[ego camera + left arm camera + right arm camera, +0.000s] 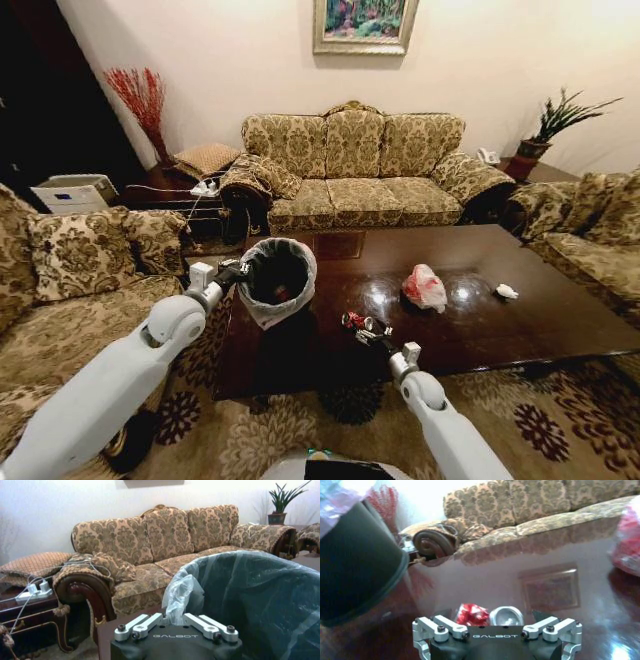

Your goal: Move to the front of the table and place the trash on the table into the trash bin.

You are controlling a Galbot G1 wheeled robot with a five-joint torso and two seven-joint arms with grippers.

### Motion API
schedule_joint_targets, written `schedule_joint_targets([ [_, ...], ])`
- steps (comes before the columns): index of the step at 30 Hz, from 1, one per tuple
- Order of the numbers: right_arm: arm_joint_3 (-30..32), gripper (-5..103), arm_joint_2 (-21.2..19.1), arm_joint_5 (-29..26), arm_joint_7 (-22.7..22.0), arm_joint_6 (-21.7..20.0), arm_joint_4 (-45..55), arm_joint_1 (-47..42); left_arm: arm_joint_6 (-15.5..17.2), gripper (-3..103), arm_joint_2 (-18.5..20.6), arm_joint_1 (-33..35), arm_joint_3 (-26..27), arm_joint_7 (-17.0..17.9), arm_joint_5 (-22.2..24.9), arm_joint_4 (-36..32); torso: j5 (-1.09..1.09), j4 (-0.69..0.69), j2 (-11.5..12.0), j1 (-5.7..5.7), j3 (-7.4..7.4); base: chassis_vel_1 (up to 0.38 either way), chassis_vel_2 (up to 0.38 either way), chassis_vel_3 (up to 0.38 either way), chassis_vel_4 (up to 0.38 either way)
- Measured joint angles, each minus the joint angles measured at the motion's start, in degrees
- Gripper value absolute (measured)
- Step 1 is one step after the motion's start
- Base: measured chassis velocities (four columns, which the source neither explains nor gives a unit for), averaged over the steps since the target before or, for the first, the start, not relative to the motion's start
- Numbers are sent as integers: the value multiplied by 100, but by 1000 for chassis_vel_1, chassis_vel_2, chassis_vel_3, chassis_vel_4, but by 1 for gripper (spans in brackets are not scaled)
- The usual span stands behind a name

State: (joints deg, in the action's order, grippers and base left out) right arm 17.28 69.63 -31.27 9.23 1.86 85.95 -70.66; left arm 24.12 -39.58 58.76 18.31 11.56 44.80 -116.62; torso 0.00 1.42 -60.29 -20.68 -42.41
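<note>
The dark glossy table (520,330) lies in front of me. My left gripper (232,272) (175,624) is shut on the rim and plastic liner of the trash bin (278,280) (250,603), holding it at the table's left end. A little red shows inside the bin. My right gripper (372,334) (492,630) is low over the table and open, its jaws on either side of a small red-white can (354,321) (490,615) lying on its side. A pink-white bag bundle (425,288) (627,547) and a white paper wad (507,292) lie farther right on the table.
A patterned sofa (355,170) stands behind the table, with armchairs at the left (70,290) and right (590,230). A side table with a power strip (32,592) sits by the sofa's arm. Patterned carpet (560,420) runs along the table's near edge.
</note>
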Motion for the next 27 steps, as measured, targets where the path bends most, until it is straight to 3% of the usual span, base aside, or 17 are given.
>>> schedule_joint_targets([
  [8,149,100,3,113,-191,184,-46,-139,-2,3,-22,26,-21,-23,17,10,-1,0,-2,-2,-2,0,0,0,0],
  [22,125,101,113,190,-484,142,-423,226,-4,3,-25,-77,-145,-30,20,52,-1,0,-4,-4,-3,0,0,0,0],
  [27,105,84,129,204,-440,130,-504,269,-14,3,-35,-108,-189,-27,24,71,-2,0,-6,-4,-3,0,0,0,0],
])
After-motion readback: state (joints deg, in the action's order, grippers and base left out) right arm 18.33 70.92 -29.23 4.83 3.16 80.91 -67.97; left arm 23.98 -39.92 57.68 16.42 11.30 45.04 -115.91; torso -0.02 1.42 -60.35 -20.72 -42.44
